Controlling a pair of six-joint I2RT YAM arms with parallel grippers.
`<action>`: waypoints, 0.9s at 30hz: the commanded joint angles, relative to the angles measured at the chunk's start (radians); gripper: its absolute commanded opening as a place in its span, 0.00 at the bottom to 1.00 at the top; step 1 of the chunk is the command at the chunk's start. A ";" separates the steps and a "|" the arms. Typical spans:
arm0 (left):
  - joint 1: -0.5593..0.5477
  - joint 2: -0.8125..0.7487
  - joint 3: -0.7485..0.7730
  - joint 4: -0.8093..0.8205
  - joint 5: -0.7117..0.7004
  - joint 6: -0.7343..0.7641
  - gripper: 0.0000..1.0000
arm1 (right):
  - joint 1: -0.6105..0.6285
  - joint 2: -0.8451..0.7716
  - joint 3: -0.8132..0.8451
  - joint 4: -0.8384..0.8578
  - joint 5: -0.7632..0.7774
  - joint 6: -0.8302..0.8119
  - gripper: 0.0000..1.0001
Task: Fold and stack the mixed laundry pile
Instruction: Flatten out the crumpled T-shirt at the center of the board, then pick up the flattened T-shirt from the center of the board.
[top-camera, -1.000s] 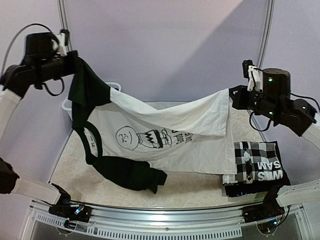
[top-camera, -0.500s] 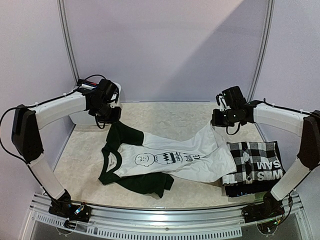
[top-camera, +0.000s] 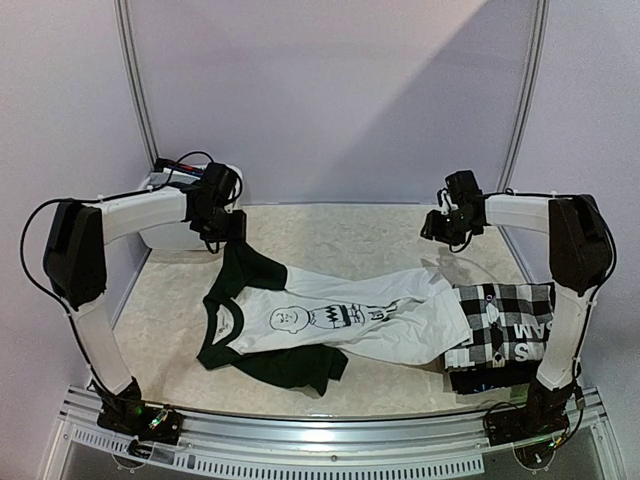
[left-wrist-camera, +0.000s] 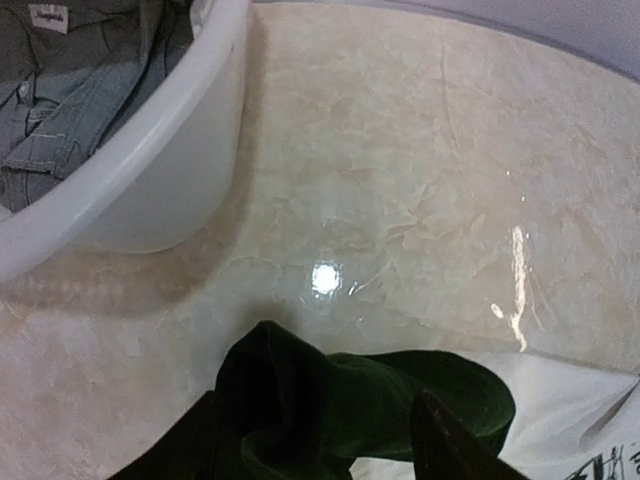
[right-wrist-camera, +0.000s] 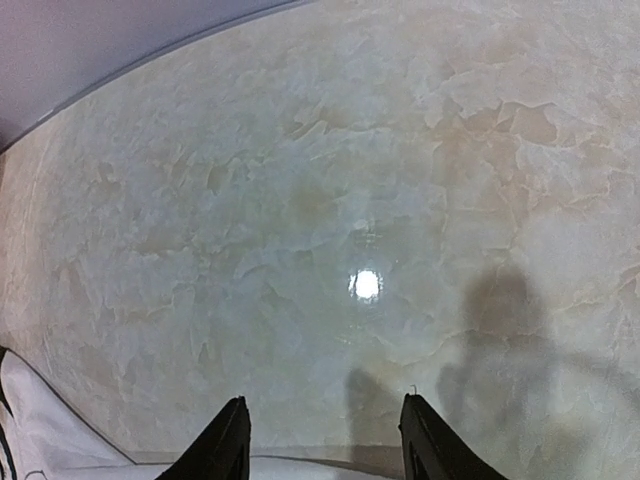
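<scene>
Far left: white basket (left-wrist-camera: 170, 170) holds grey-blue garments (left-wrist-camera: 70, 90). Left gripper (top-camera: 222, 230) has jaws apart over the dark green sleeve (left-wrist-camera: 350, 400) of the white cartoon T-shirt (top-camera: 330, 315), which lies spread mid-table. Right gripper (top-camera: 447, 228) has jaws apart, nothing between, above bare table (right-wrist-camera: 330, 200). Checkered shirt (top-camera: 500, 315) tops the folded stack (top-camera: 490, 378), near right.

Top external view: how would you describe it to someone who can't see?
A white T-shirt with dark sleeves and a cartoon print lies spread on a pale table. The left gripper and right gripper hang open above its far corners. A checkered shirt tops a folded stack at right; a white basket stands back left.
</scene>
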 joint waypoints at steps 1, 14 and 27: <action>-0.001 -0.097 -0.101 0.104 -0.020 -0.010 0.78 | -0.004 0.034 0.057 -0.035 -0.038 -0.027 0.54; -0.009 -0.449 -0.493 0.205 -0.109 -0.052 0.75 | 0.075 -0.193 -0.095 -0.092 -0.090 -0.054 0.59; 0.050 -0.261 -0.683 0.619 0.107 -0.082 0.53 | 0.154 -0.475 -0.345 -0.030 -0.019 0.033 0.54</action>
